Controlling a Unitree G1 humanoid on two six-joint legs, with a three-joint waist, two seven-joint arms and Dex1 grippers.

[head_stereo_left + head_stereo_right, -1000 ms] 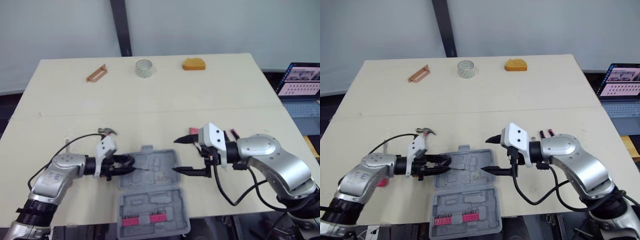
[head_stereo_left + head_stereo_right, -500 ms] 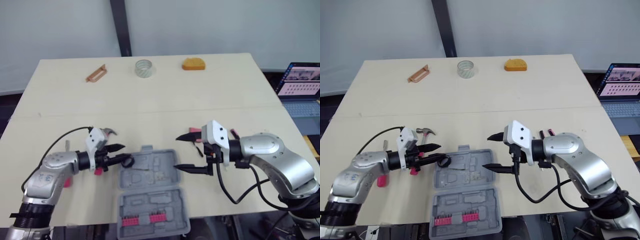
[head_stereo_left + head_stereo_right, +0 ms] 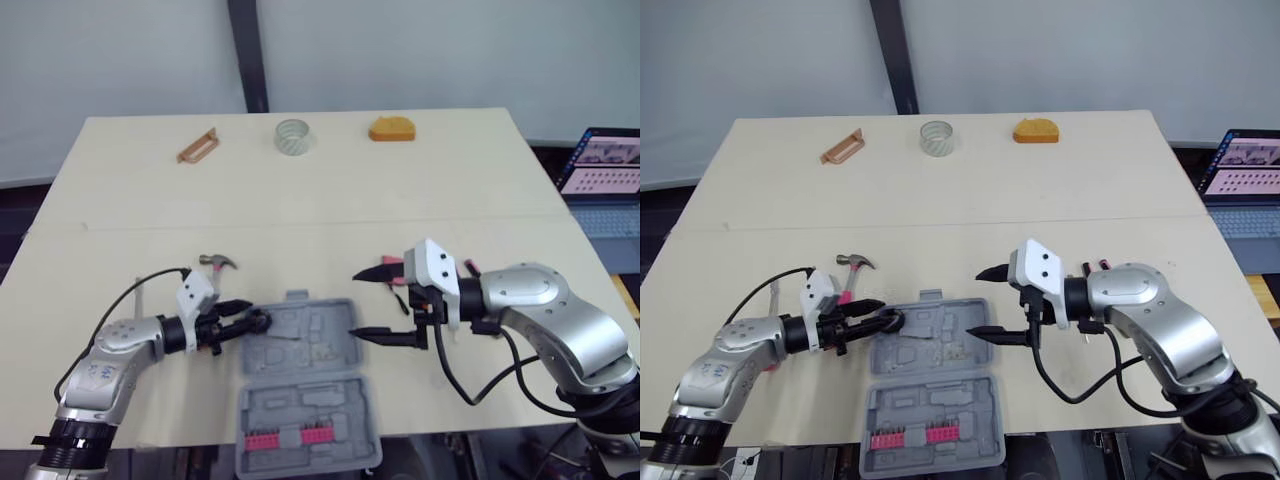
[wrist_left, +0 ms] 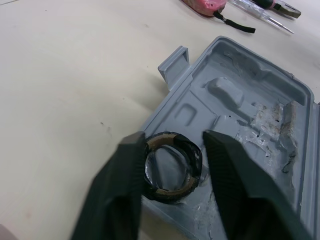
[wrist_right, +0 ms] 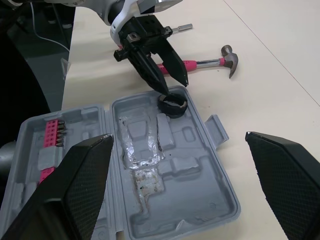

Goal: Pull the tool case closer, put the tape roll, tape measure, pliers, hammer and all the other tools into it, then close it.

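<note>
The grey tool case (image 3: pixel 305 345) lies open near the table's front edge, its lid (image 3: pixel 310 430) with pink bits nearest me. My left gripper (image 3: pixel 245 323) is at the case's far left corner, closing on a black tape roll (image 4: pixel 170 167) that rests on the rim there. My right gripper (image 3: pixel 358 304) hangs wide open and empty over the case's right edge. A hammer (image 3: pixel 215 265) with a pink handle lies just behind my left gripper. Far back lie a clear tape roll (image 3: pixel 292 135) and an orange-yellow slice of bread.
A brown handled tool (image 3: pixel 196 146) lies at the back left. Pink-handled tools (image 3: pixel 470 267) lie behind my right wrist. An open laptop (image 3: pixel 610 165) stands off the table's right side. Bare tabletop stretches between the case and the back row.
My left gripper drew back to the left half a second ago, then returned with its fingers around the black tape roll at the case's corner. The right gripper has hardly moved.
</note>
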